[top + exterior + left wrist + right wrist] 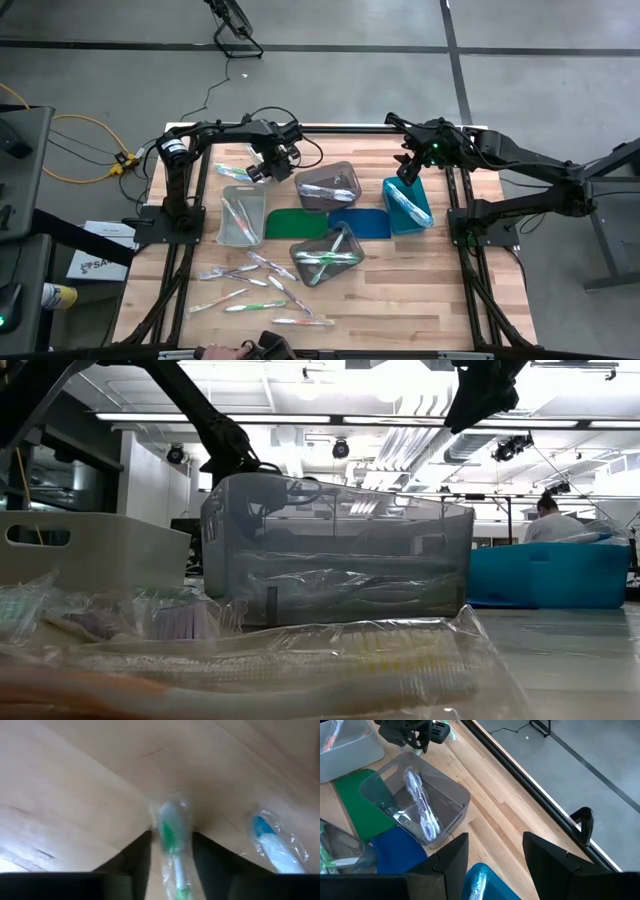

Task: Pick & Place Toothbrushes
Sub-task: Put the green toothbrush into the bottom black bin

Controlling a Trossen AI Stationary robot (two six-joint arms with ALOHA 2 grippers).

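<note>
Loose wrapped toothbrushes [262,283] are lying at the lower left of the wooden tabletop [420,280]. Upper left, the left tool [256,172] is straddling a green-bristled toothbrush [172,837], fingers either side. Upper right, the right tool [408,168] is hovering spread above the teal bin [408,205].

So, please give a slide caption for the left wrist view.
Left pincer straddles a wrapped green toothbrush on the wooden table.

Four bins: grey [240,215], two clear [327,186] [327,256], teal [408,206]. Two mats: green [295,223], blue [362,222]. Roughly eight loose toothbrushes [262,283].
</note>
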